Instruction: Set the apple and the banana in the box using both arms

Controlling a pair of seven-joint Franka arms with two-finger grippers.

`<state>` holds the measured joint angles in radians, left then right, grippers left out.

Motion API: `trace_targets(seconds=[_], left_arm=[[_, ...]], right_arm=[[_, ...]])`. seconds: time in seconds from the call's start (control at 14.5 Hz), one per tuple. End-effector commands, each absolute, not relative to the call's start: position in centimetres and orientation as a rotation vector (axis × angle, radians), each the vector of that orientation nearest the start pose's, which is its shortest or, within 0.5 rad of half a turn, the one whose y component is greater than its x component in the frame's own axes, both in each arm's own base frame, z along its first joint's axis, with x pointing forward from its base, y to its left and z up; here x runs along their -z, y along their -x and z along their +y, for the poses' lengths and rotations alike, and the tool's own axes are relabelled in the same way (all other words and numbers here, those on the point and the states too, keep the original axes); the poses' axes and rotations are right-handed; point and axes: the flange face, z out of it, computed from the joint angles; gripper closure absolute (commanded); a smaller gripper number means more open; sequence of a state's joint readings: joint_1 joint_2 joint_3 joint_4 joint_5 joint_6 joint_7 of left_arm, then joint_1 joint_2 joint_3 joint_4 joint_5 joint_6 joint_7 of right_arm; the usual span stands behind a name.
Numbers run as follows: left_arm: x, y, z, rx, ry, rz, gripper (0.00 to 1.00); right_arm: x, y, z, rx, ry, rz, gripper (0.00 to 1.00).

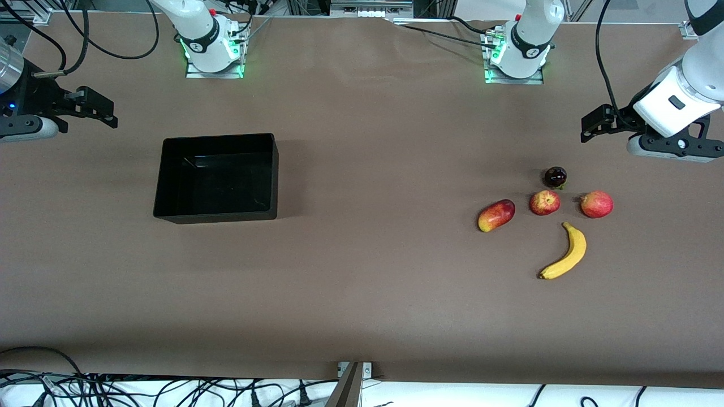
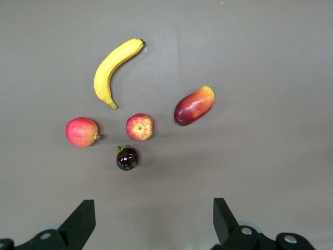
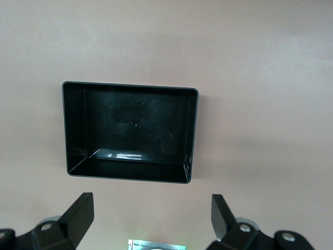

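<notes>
The box (image 1: 216, 176) sits on the brown table (image 1: 362, 282) toward the right arm's end, open side up, its glossy black interior holding nothing. Bare tabletop surrounds all four of its walls, and a wide bare stretch separates it from the fruit.

The fruit lies in a loose cluster toward the left arm's end. The apple (image 1: 544, 202) stands in the middle of a row of three, with the oblong red-and-yellow fruit (image 1: 496, 215) beside it on the box's side and the plainer pink-red round fruit (image 1: 597, 204) beside it toward the table's end. None of the three touches another; narrow gaps of table show between them. A small dark glossy fruit (image 1: 555, 177) sits just beside the apple, farther from the front camera. The banana (image 1: 564, 252) lies nearer to the front camera than the row, apart from it, its curve bowing toward the left arm's end.

The left gripper (image 1: 594, 125) hangs in the air over bare table at the left arm's end, near the cluster; its fingers (image 2: 81, 221) are spread wide and grasp nothing. The right gripper (image 1: 102, 110) hangs over bare table near the box, its fingers (image 3: 79, 214) likewise spread and empty.
</notes>
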<state>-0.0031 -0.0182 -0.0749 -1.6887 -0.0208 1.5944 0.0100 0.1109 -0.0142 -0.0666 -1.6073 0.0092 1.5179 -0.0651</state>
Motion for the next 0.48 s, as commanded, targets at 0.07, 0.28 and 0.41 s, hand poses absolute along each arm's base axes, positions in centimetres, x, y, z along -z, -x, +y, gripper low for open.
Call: trace_targets(seconds=[0.07,0.28,0.41], left_arm=[[-58.90,-54.44,-4.79,-0.121,3.138,0.149,0.00],[-58.82,-54.48,-4.78,-0.123,3.138,0.146,0.00],[-58.82,-54.48,-4.79,-0.123,3.138,0.149,0.00]], right_arm=[[-61.98,-53.67,2.10,-0.118,3.136,-0.192,0.00],[-61.99,-53.63,1.77,-0.118,3.136,-0.183,0.00],[-61.99,-53.64,1.52,-0.118,3.136,-0.176,0.00]])
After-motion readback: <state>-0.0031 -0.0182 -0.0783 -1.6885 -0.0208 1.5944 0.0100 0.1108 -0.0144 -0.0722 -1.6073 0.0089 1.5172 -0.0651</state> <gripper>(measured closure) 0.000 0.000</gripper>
